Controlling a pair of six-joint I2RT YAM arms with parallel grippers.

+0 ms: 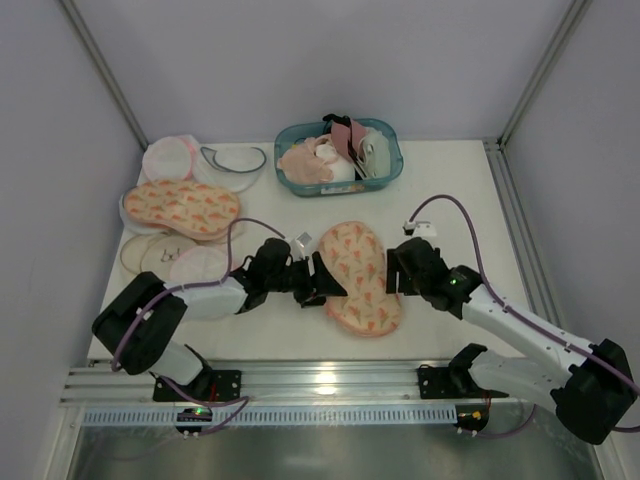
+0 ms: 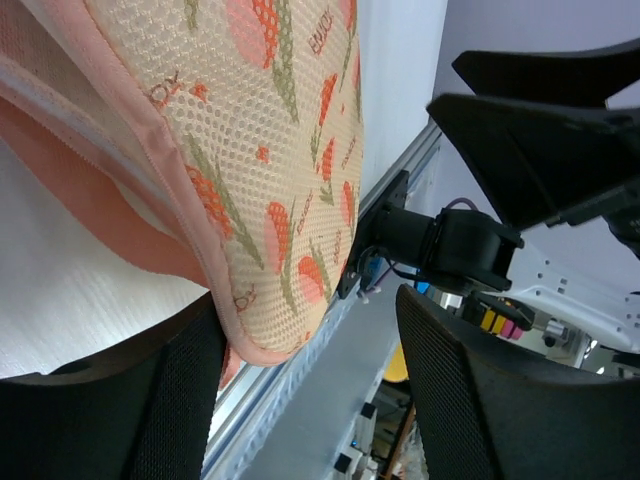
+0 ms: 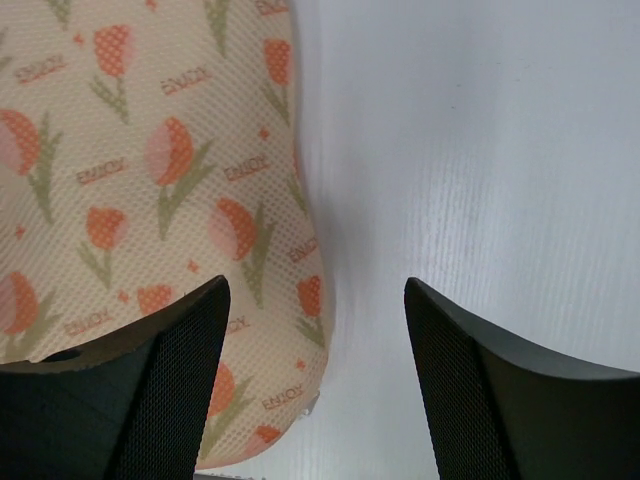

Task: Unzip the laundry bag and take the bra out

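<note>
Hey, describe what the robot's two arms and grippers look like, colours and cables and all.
The left arm and right arm share a build: white links between chunky black joint housings, each trailed by a thin purple cable. A small green light glows on the right arm. The fingers are black, broad and tapered, with finely dotted inner pads.

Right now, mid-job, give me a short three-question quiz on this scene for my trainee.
1. True or false: the left fingers and the right fingers stand open on either side of the laundry bag.
2. Where does the teal basket stand? A) far side of the table B) near edge C) under the right arm.
3. How many peach printed bags show in the top view?
Key: 1 true. 2 A. 3 two: one central, a second peach bag at the left.
</note>
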